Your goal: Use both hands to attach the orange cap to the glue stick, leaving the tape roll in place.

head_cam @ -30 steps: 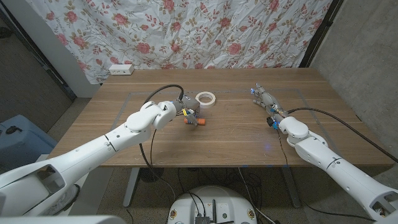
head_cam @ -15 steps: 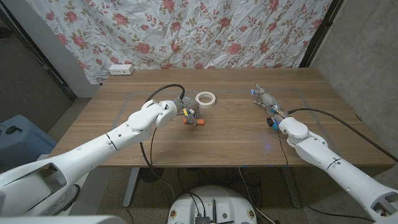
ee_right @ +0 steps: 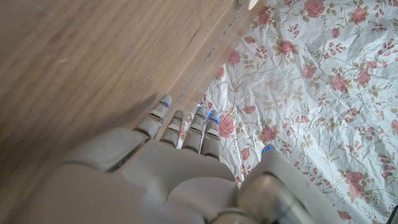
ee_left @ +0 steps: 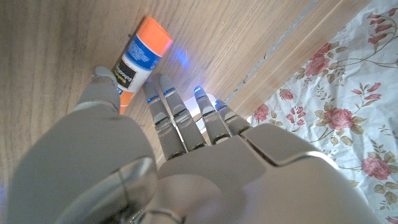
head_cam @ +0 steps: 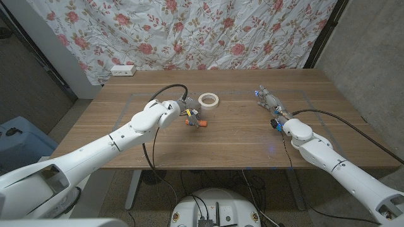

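Observation:
The glue stick point(head_cam: 198, 122) lies on the table just in front of the white tape roll point(head_cam: 209, 99). In the left wrist view the glue stick point(ee_left: 142, 55) has a blue and white label and orange at both ends; I cannot tell whether the orange cap point(ee_left: 155, 37) is a separate piece. My left hand point(head_cam: 188, 112) hovers at the stick's left end with its fingers point(ee_left: 180, 118) stretched out straight. Its thumb point(ee_left: 102, 81) lies over the label. My right hand point(head_cam: 266, 98) waits far to the right, fingers point(ee_right: 186, 127) extended and holding nothing.
A white power strip point(head_cam: 122, 70) sits at the table's back left corner. A black cable point(head_cam: 165, 92) loops over the table above my left wrist. A floral curtain point(head_cam: 189, 31) hangs behind the far edge.
My left hand has drawn back slightly to the left and away from the glue stick, so more of the stick shows. The right hand and tape roll have not moved.

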`<act>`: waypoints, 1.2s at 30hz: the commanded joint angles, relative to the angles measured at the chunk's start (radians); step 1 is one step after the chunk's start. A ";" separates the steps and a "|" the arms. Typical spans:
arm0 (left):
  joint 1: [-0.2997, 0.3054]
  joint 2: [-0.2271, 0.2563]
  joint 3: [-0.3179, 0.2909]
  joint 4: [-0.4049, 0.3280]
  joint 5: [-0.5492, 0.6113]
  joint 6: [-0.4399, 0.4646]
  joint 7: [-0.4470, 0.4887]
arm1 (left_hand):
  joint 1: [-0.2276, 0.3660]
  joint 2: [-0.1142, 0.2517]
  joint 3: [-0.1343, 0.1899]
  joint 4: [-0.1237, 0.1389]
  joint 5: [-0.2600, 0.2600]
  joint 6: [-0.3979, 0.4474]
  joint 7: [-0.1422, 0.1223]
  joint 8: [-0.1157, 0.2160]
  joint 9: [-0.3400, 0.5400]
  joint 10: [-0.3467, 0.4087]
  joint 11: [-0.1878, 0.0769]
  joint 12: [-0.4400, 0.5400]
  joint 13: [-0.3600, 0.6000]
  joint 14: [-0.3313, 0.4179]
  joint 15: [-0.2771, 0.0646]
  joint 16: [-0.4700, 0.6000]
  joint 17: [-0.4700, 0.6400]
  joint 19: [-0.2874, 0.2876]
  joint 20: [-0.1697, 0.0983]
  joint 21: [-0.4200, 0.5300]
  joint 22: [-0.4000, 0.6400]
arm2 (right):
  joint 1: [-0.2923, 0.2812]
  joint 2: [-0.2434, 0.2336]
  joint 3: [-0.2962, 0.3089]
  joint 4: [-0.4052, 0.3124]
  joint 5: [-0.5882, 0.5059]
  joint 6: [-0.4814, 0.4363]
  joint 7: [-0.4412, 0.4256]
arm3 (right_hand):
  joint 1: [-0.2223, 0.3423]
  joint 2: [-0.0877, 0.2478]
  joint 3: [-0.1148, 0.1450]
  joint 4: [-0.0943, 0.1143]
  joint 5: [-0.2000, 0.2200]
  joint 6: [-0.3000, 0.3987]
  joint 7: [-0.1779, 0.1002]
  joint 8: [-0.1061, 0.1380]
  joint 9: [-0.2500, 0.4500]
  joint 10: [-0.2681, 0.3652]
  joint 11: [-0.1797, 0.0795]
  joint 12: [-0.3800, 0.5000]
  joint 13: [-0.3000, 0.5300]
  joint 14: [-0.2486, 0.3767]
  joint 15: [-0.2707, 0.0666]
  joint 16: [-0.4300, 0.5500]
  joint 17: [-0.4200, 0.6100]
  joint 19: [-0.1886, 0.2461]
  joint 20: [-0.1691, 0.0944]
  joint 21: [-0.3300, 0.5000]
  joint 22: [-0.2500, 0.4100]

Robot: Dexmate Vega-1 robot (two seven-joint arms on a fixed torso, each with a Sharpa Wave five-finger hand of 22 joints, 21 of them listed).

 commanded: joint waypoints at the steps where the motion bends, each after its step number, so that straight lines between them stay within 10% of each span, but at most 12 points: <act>1: 0.012 0.005 -0.009 -0.038 0.037 0.038 -0.047 | -0.027 -0.007 -0.010 0.001 0.000 -0.037 0.008 -0.003 -0.003 -0.051 0.001 -0.004 0.000 -0.024 -0.122 -0.001 0.002 -0.009 0.007 0.002 0.002 | 0.003 0.002 -0.001 0.002 -0.002 -0.004 -0.005 | -0.007 0.003 0.010 -0.001 0.000 0.009 -0.002 0.009 0.001 0.005 -0.002 0.004 0.003 0.005 0.001 0.006 0.003 0.010 0.002 -0.001 0.002; 23: 0.047 0.038 -0.096 -0.105 -0.123 0.056 -0.112 | -0.182 0.000 -0.039 0.031 0.002 -0.287 0.052 -0.007 -0.017 -0.395 0.034 -0.006 -0.006 -0.209 -0.012 -0.003 0.001 -0.122 0.059 -0.003 0.003 | 0.024 0.014 -0.003 0.035 0.012 0.025 0.031 | -0.035 -0.019 -0.006 0.006 -0.004 -0.013 0.007 0.001 0.001 -0.018 0.016 -0.003 0.003 -0.009 0.015 0.002 0.007 0.002 -0.003 -0.004 0.002; 36: 0.150 0.067 -0.202 -0.108 -0.321 0.105 0.105 | -0.213 0.027 -0.034 0.043 0.003 -0.305 0.054 -0.001 -0.019 -0.421 0.045 0.001 -0.008 -0.215 -0.001 0.004 0.002 -0.105 0.064 0.008 0.003 | 0.039 0.024 0.003 0.046 0.027 0.036 0.041 | -0.056 -0.032 -0.018 0.012 -0.005 -0.049 0.016 -0.007 0.001 -0.041 0.022 -0.007 0.002 -0.021 0.017 -0.001 0.009 -0.003 -0.004 -0.005 0.002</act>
